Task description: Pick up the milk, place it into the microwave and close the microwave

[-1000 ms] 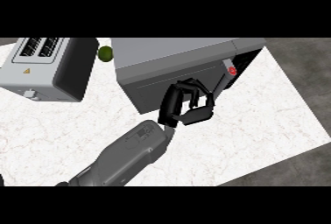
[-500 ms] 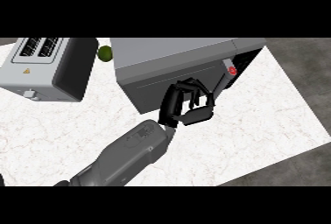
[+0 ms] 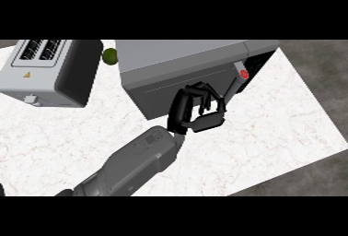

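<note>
Fingers [image 3: 204, 94] of left hand [image 3: 197, 113] curled against microwave [image 3: 183, 69] front, seemingly empty.

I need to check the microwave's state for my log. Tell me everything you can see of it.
The microwave is a grey box at the counter's far edge, right of the toaster, seen from steeply above. Its top is lighter grey, its front darker. A grey door handle beside the dark strip at its right end carries a red round spot. The door looks shut; nothing of the inside shows. One hand rests against the front, fingers bent.
</note>
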Action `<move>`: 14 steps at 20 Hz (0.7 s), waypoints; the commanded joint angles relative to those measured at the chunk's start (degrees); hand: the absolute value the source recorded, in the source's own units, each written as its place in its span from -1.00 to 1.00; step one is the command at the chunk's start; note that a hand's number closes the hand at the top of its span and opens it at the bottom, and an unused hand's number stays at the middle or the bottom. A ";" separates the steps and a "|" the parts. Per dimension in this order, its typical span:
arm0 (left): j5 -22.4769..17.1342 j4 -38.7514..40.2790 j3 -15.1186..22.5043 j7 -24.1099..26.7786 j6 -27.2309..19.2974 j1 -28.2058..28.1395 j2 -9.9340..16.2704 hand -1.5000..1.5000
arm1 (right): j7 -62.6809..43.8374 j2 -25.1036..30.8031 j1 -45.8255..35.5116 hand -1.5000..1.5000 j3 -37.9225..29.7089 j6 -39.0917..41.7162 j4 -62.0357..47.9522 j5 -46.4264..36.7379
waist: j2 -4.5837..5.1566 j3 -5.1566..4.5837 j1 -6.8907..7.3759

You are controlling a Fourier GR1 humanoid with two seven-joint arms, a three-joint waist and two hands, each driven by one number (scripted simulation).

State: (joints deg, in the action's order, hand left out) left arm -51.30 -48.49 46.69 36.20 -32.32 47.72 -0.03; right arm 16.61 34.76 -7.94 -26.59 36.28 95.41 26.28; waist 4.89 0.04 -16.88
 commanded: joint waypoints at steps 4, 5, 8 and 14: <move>-2.07 5.24 -3.24 0.28 0.61 6.06 0.03 1.00 | 0.43 3.74 -1.15 -1.00 -1.98 1.10 -1.66 -1.40 | 0.64 -0.01 -0.87; -2.48 5.29 -3.30 0.57 0.40 5.64 0.03 1.00 | 0.74 4.25 -1.61 -1.00 -2.52 1.15 -1.64 -1.29 | 0.71 -0.04 -1.14; -3.07 5.42 -3.03 1.53 0.26 5.38 0.03 1.00 | 0.93 5.00 -2.17 -1.00 -2.74 1.45 -2.59 -1.62 | 1.10 -0.01 -0.93; -4.73 5.41 -2.63 1.77 0.79 6.53 0.03 1.00 | 0.59 5.58 -3.00 -1.00 -2.95 3.01 -6.72 0.60 | 1.07 0.11 0.11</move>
State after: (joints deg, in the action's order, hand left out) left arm -54.36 -47.91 47.86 39.67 -32.55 48.44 -0.04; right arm 17.28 39.66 -10.48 -29.23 38.40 90.94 26.02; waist 5.30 0.27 -16.91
